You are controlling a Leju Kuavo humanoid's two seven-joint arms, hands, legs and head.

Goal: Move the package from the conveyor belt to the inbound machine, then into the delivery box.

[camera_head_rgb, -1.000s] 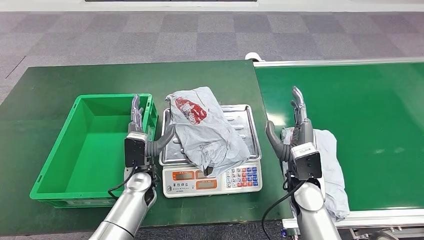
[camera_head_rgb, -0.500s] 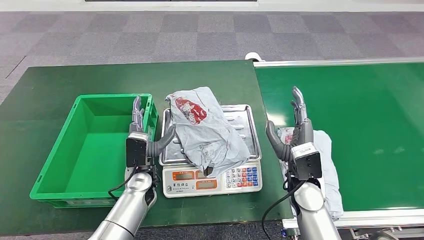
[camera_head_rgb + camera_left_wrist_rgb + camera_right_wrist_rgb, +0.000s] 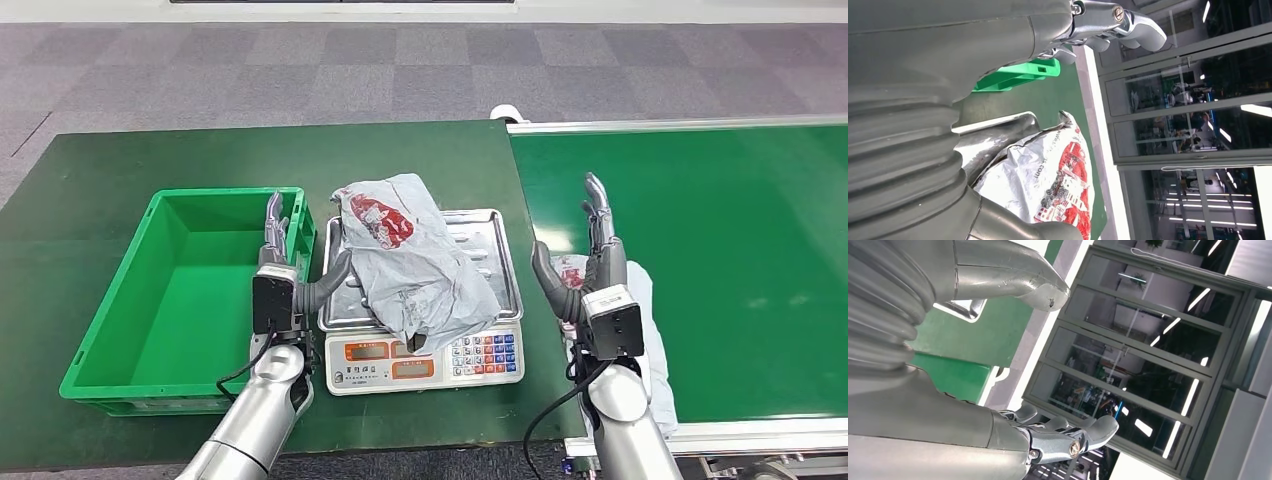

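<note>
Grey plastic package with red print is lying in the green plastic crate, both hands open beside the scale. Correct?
Not quite. The grey plastic package with red print lies on the steel-topped scale, not in the green plastic crate, per the head view. Left hand and right hand are open.

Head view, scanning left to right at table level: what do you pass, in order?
Green bin → left hand → scale with grey package on its tray → right hand → second package on conveyor belt.
</note>
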